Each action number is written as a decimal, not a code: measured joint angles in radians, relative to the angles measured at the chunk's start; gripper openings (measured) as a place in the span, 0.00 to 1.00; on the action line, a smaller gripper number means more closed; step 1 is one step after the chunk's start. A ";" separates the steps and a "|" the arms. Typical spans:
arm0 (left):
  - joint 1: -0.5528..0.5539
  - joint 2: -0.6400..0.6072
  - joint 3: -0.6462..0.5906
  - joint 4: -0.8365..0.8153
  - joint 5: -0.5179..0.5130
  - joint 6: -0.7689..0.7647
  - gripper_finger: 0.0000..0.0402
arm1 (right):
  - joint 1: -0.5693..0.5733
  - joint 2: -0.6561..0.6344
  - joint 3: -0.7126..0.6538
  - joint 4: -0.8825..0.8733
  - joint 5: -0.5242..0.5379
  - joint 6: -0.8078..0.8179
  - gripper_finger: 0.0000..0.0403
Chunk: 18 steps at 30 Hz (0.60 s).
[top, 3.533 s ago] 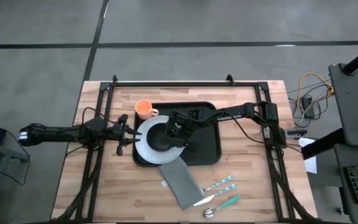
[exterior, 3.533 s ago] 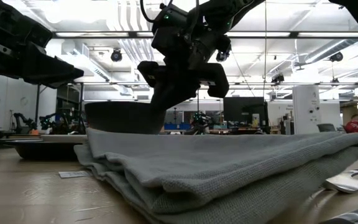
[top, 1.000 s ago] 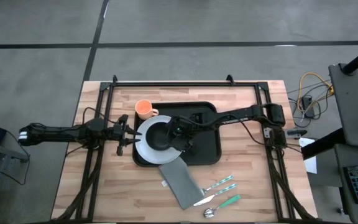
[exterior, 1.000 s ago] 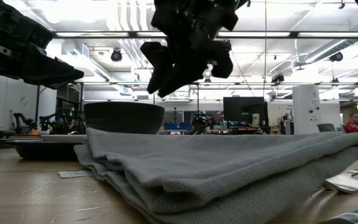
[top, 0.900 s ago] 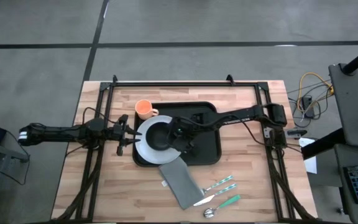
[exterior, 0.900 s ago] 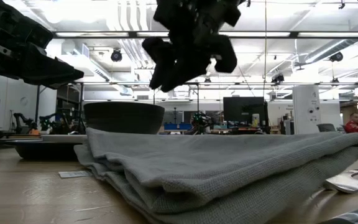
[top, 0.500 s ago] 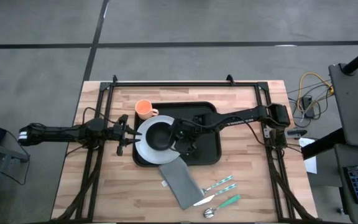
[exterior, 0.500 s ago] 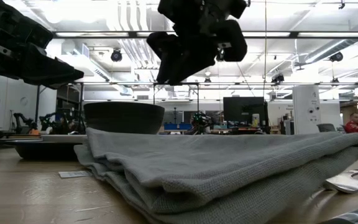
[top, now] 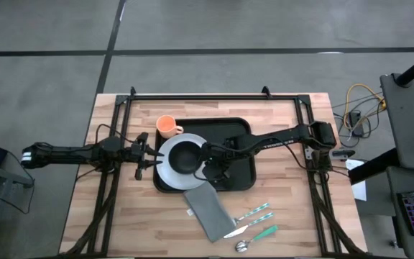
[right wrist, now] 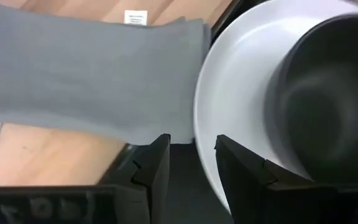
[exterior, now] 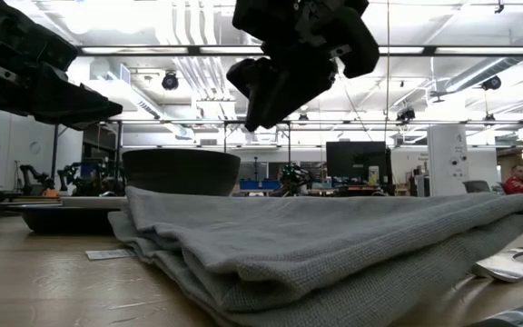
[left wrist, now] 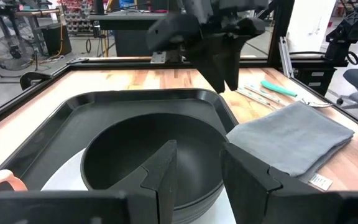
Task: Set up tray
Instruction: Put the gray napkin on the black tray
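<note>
A black tray lies mid-table. A white plate rests on its left part, and a black bowl stands on the plate. My right gripper hangs open above the tray, just right of the bowl and clear of it. The low view shows it above and to the right of the bowl, and its own wrist view shows nothing between its fingers. My left gripper waits open at the tray's left edge, facing the bowl. A grey napkin lies flat on the table near the tray's front edge.
An orange cup stands in the tray's far left corner. Cutlery with teal handles lies right of the napkin near the front edge. The dark frame rails run along the table's far side and both ends.
My right gripper has drifted from above the bowl toward the table's right and near edges, rising a little and rolling about its own axis. The bowl has stayed on the plate. My left arm has kept still.
</note>
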 joint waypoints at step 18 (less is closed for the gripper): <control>0.000 0.001 0.000 0.000 0.000 0.000 0.26 | 0.051 0.000 -0.039 0.059 0.000 0.340 0.29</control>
